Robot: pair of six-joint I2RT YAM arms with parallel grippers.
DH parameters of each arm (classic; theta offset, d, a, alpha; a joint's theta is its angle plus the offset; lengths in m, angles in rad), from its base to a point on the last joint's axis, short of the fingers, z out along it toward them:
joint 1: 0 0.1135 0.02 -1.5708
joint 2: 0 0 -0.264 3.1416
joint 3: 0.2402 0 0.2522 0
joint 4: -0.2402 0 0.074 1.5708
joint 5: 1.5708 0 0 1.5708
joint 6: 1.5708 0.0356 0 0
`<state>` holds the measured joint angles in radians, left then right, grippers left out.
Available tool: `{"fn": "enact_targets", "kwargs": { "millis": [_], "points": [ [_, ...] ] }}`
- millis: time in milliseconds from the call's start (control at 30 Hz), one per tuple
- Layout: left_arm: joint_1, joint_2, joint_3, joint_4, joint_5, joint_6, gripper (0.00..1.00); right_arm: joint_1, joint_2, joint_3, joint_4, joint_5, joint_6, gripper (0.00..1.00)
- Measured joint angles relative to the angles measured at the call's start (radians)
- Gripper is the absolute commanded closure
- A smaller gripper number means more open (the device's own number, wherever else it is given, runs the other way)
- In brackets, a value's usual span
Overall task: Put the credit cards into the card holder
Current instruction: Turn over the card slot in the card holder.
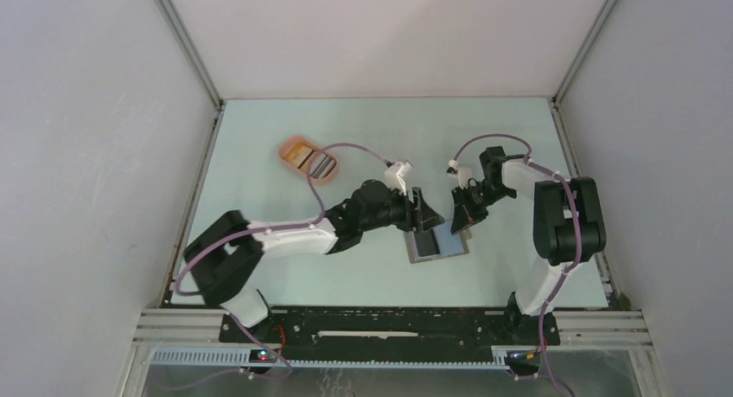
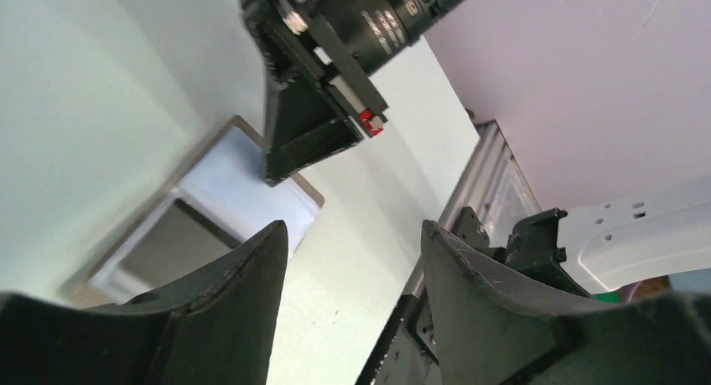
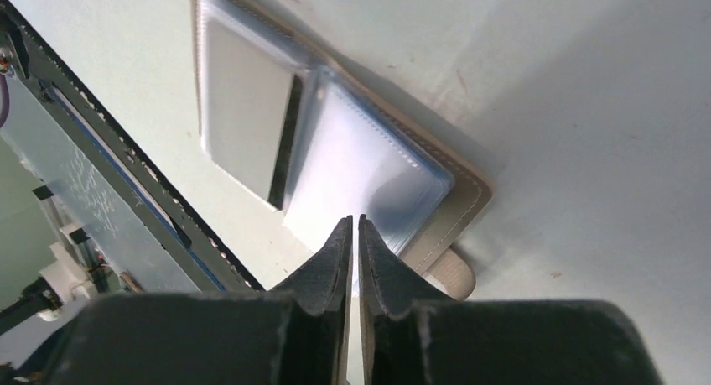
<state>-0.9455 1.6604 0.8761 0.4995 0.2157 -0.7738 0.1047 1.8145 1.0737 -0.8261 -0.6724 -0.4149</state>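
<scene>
The card holder (image 1: 436, 244) lies open on the table, with a dark grey half (image 2: 159, 242) and a blue-grey half (image 3: 369, 167), its tab (image 3: 448, 272) sticking out. My right gripper (image 3: 353, 220) is shut to a hairline slit, tips down on the blue-grey half's clear sleeve; whether it pinches the sleeve does not show. It also shows from above (image 1: 460, 224). My left gripper (image 2: 352, 226) hangs open and empty high over the holder's far edge (image 1: 425, 214). The credit cards, one yellow-orange (image 1: 301, 155) and one dark with stripes (image 1: 322, 164), lie in a peach tray.
The peach-orange oval tray (image 1: 287, 146) sits at the back left of the table. A metal rail (image 1: 389, 315) with the arm bases runs along the near edge. Grey walls close in both sides and the back.
</scene>
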Motion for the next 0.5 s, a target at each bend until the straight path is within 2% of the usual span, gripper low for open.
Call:
{"fn": "enact_targets", "kwargs": {
  "millis": [133, 267, 333, 367, 400, 500],
  "points": [
    [0.009, -0.176, -0.044, -0.138, -0.107, 0.117, 0.30, 0.018, -0.099, 0.002, -0.004, -0.006, -0.018, 0.81],
    [0.051, -0.317, -0.046, -0.317, -0.228, 0.244, 0.14, 0.046, -0.250, 0.036, -0.022, -0.041, -0.047, 0.80],
    [0.087, -0.374, -0.046, -0.398, -0.292, 0.305, 0.01, 0.060, -0.315, 0.069, -0.022, -0.063, -0.055, 0.79],
    [0.109, -0.397, -0.046, -0.434, -0.316, 0.332, 0.00, 0.067, -0.347, 0.088, -0.021, -0.075, -0.057, 0.77],
    [0.128, -0.413, -0.046, -0.460, -0.331, 0.351, 0.00, 0.071, -0.374, 0.102, -0.019, -0.085, -0.059, 0.73],
    [0.219, -0.443, -0.044, -0.531, -0.355, 0.408, 0.00, 0.081, -0.455, 0.138, -0.007, -0.127, -0.060, 0.44]
  ]
}}
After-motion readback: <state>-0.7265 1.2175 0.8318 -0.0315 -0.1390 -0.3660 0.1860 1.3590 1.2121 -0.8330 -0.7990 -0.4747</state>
